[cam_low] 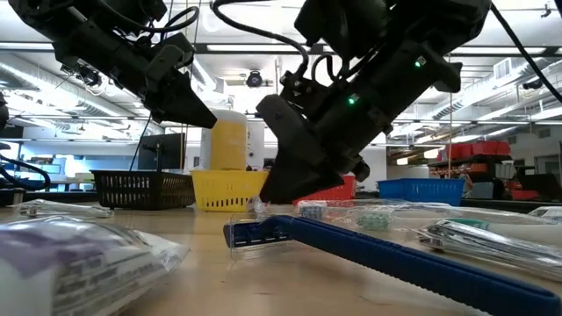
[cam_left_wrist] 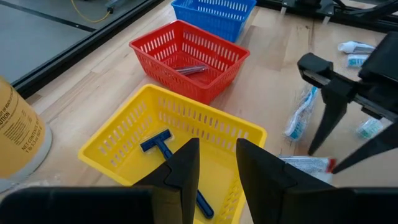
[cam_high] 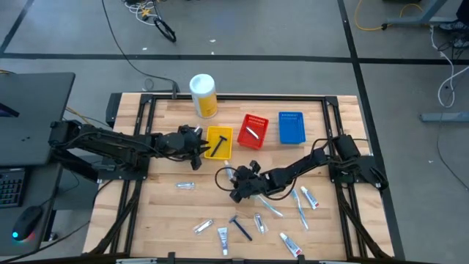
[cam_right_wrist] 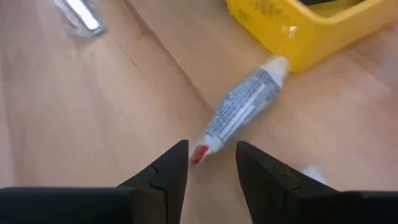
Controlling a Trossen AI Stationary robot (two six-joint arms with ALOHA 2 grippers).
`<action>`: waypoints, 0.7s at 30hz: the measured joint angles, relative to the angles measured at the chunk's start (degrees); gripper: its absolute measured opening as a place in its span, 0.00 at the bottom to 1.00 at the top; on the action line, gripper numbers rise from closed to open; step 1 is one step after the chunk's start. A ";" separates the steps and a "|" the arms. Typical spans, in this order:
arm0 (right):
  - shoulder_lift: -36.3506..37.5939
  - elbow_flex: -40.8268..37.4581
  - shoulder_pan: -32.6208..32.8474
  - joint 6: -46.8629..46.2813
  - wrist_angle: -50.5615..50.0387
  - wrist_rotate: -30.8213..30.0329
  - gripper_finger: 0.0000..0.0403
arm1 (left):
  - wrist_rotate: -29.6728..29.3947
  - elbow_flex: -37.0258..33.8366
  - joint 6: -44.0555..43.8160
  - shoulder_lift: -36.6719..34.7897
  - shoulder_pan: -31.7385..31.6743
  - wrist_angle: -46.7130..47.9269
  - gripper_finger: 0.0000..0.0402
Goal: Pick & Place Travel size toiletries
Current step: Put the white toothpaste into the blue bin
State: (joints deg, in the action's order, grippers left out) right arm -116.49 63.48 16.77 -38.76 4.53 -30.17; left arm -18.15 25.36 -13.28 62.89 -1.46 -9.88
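Right end effector (cam_high: 236,192) sits low over the middle of the wooden tabletop (cam_high: 161,209), fingers parted, nothing between them. Left end effector (cam_high: 199,152) hangs at the near edge of the yellow basket (cam_high: 220,133), fingers also parted and empty. High view: three slotted plastic baskets in a row, yellow, red (cam_high: 253,130) and blue (cam_high: 291,127); a yellow canister (cam_high: 204,95) with a white lid behind them. One dark razor (cam_high: 217,144) lies in the yellow basket, one silver nail clipper in the red one. Loose toiletries are scattered on the front half of the tabletop: small white tubes, one blue razor (cam_high: 239,227), pale wrapped toothbrushes; exact count uncertain.

Low view: the blue razor (cam_low: 351,241) lies flat in the foreground, ribbed head toward the left; clear crinkled wrappers on both sides.

Left wrist view: blue T-shaped razor (cam_left_wrist: 172,163) on the yellow basket's floor, silver nail clipper in the red basket, blue basket (cam_left_wrist: 214,14) beyond.

Right wrist view: one white tube with a red end (cam_right_wrist: 239,113) lies flat on the wood just ahead of the open fingers (cam_right_wrist: 168,171), its other end near the yellow basket's (cam_right_wrist: 298,25) wall.
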 joint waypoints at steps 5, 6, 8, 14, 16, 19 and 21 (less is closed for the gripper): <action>0.00 0.00 -0.96 0.25 0.64 1.61 0.24 | 0.00 -0.02 -0.01 0.00 -0.01 0.10 0.28; 0.00 0.00 -1.18 0.27 0.87 2.46 0.21 | 0.00 -0.02 0.01 0.00 0.00 0.07 0.28; 0.00 0.00 -1.74 0.52 1.25 3.72 0.15 | 0.02 -0.02 0.01 0.00 0.00 0.07 0.28; 0.18 0.09 -2.98 4.85 1.54 4.70 0.02 | 0.22 -0.02 0.12 0.00 0.00 0.10 0.28; 0.98 0.07 -3.24 7.00 0.46 4.89 0.01 | 0.22 -0.02 0.14 0.00 -0.01 0.12 0.28; 3.82 -0.02 -3.63 10.98 -2.63 4.92 0.01 | 0.22 -0.02 0.14 0.00 0.00 0.12 0.28; 7.23 -0.02 -3.94 12.66 -7.03 4.53 0.01 | 0.22 -0.02 0.16 0.00 0.00 0.12 0.28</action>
State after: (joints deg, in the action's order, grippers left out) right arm -109.25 63.46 12.83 -26.10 -2.50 -25.64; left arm -17.93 25.34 -13.13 62.89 -1.45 -9.76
